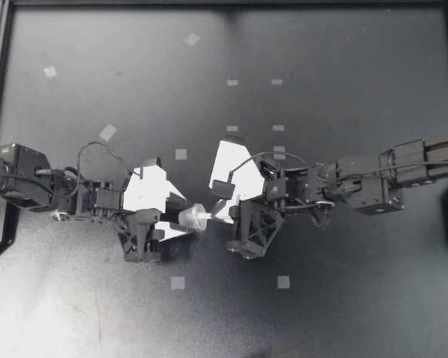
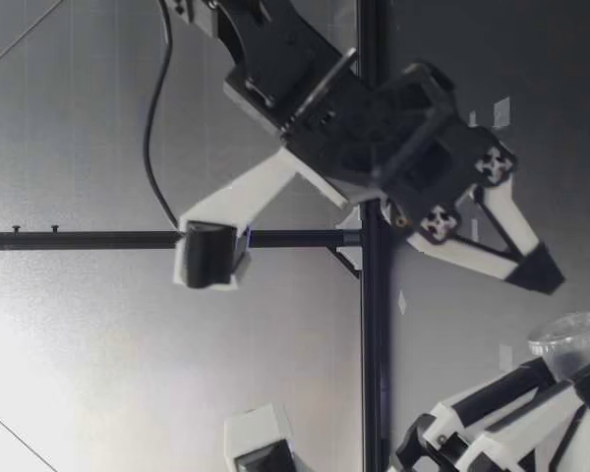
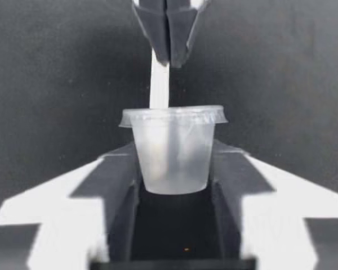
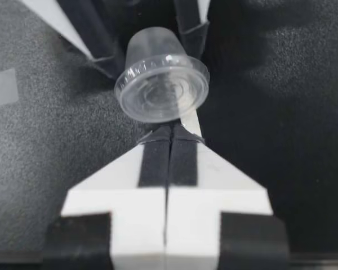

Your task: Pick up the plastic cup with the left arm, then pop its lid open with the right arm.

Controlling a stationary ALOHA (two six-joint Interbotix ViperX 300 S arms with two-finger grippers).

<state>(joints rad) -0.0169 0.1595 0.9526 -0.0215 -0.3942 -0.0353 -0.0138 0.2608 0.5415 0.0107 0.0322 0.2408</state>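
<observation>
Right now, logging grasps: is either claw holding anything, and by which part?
My left claw holds the lidded clear cup by its side walls, near the base.

Left end effector gripping, right end effector pinched closed, tips nearly meeting

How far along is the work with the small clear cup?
Done: the clear cup is clamped between the fingers of my left gripper, with its lid facing my right gripper. In hand: that gripper, fingers shut together, has its tips at the lid's rim. Left: the lid is not yet off.
</observation>
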